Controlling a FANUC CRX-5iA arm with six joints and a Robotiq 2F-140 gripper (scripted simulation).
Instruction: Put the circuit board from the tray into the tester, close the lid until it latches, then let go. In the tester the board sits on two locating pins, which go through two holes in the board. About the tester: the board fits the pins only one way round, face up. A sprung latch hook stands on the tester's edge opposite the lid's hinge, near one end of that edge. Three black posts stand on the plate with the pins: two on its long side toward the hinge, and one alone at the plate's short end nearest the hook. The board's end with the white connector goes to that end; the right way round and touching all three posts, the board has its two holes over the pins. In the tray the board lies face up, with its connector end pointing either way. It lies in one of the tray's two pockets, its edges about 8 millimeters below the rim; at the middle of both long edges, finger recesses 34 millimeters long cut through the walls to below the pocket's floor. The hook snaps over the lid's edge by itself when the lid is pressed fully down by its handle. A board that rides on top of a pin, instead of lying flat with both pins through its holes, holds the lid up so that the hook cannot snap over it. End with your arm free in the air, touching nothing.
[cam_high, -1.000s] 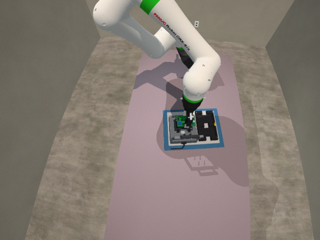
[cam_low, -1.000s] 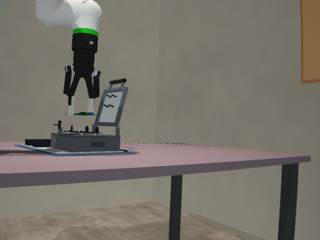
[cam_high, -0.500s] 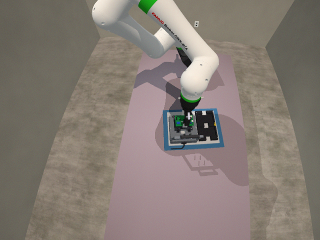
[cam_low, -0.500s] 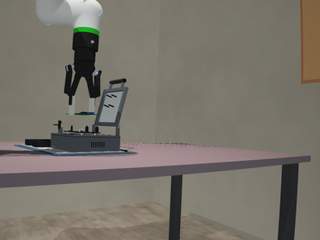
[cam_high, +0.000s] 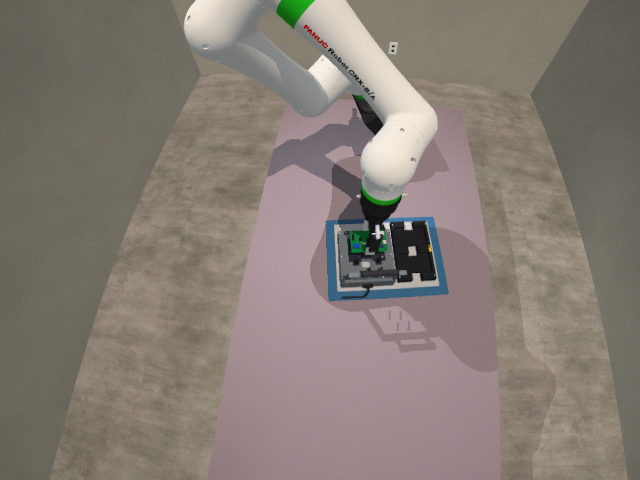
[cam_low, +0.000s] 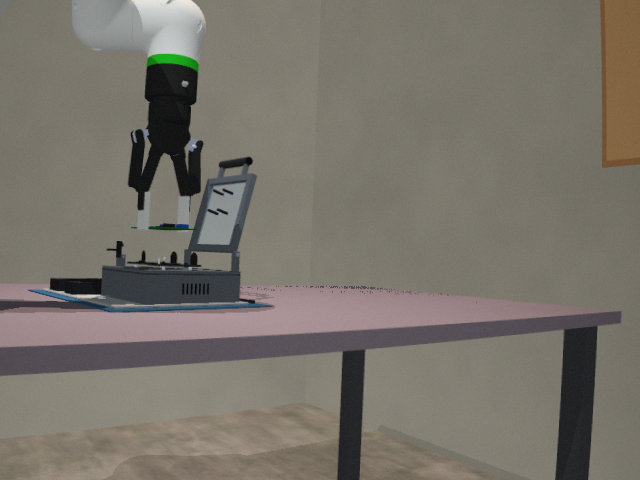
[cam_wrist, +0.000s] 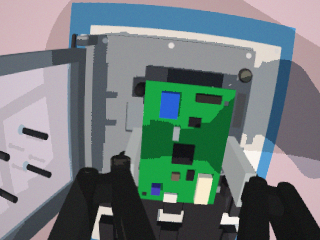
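The gripper (cam_high: 373, 245) (cam_low: 163, 226) (cam_wrist: 186, 155) is shut on the long edges of the green circuit board (cam_high: 356, 238) (cam_low: 155, 227) (cam_wrist: 157, 140). The board is level, face up, above the tester (cam_high: 342, 266) (cam_low: 155, 285) (cam_wrist: 120, 60), with a clear gap over the posts. Its white connector (cam_wrist: 202, 189) is at the end toward the tray. The lid (cam_low: 247, 206) (cam_wrist: 77, 125) (cam_high: 379, 272) stands open, leaning back, its handle (cam_low: 235, 162) on top. The latch hook (cam_low: 119, 249) stands opposite the hinge. Black posts (cam_low: 173, 256) show under the board; in the wrist view it hides the pins.
The black tray (cam_high: 419, 266) (cam_low: 74, 285) (cam_wrist: 190, 220) beside the tester holds no board. Tester and tray stand on a blue-edged mat (cam_high: 330, 258) (cam_wrist: 175, 15). The raised lid is close beside the finger on the hinge side. A black cable (cam_high: 354, 297) leaves the tester's hinge side.
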